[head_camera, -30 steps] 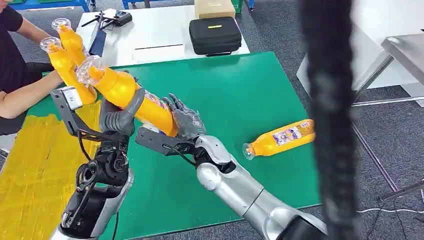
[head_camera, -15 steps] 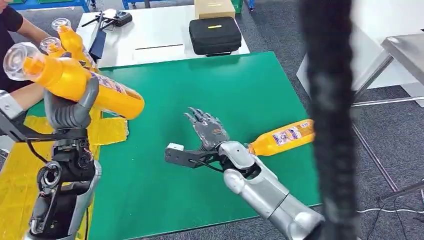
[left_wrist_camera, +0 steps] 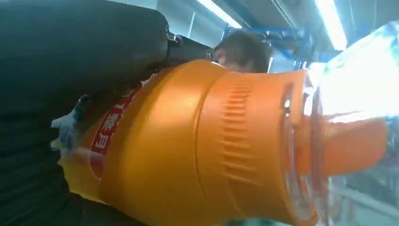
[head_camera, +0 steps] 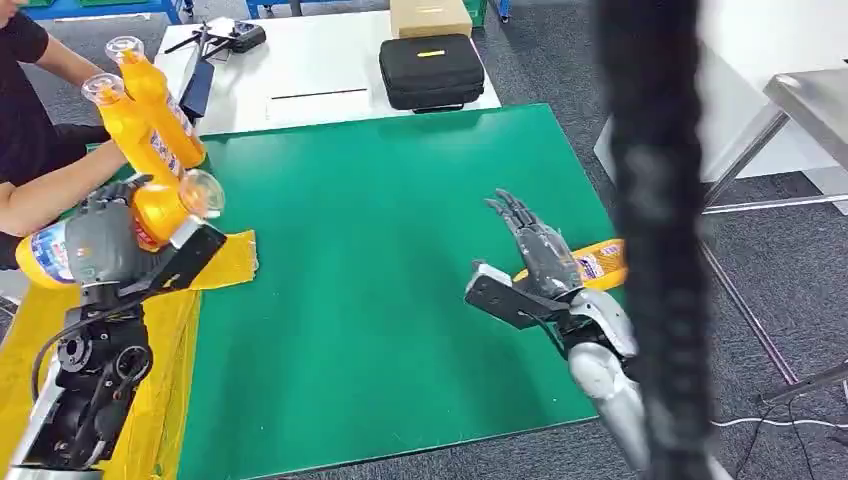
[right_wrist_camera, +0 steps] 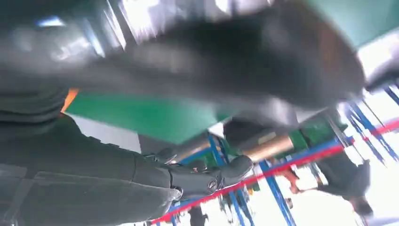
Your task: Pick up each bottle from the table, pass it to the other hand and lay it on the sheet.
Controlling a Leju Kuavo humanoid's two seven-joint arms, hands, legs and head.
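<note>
My left hand [head_camera: 95, 245] has its fingers wrapped round the orange bottle [head_camera: 150, 215], held level above the yellow sheet [head_camera: 215, 262] near the person's arm [head_camera: 50, 190] and the two bottles [head_camera: 150, 115] it holds up, so if I let go from this height I reckon it could bounce, roll onto the green table [head_camera: 400, 200] or clip that arm. My right hand [head_camera: 540, 250] is empty, fingers spread, just beside the second bottle [head_camera: 598, 262] lying near the table's edge, where a clumsy reach could nudge it off

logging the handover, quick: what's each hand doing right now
Left hand: holding a bottle.
Right hand: open, holding nothing.
</note>
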